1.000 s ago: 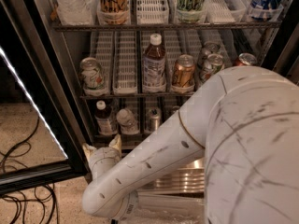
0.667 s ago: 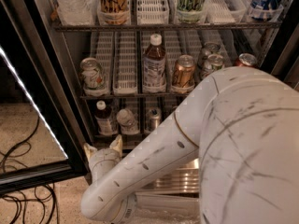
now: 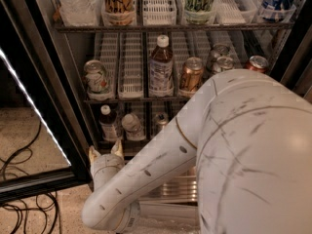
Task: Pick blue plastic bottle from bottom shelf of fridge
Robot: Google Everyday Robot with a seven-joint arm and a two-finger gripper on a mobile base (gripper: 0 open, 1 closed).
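the gripper [image 3: 105,151] sits low at the foot of the fridge [image 3: 73,77], just in front of the bottom shelf [image 3: 127,142], near its left end. its two fingertips [image 3: 117,147] point up and stand apart, with nothing between them. the bottle [image 3: 108,123] stands upright at the left of the bottom shelf, white cap on top, just above and behind the gripper. the two look apart, though the dim shelf makes that hard to be sure of. a second, pale bottle is just right of the bottle, and a can [image 3: 160,121] is farther right. the arm [image 3: 161,165] covers the shelf's right side. the door [image 3: 34,111] stands open at left.
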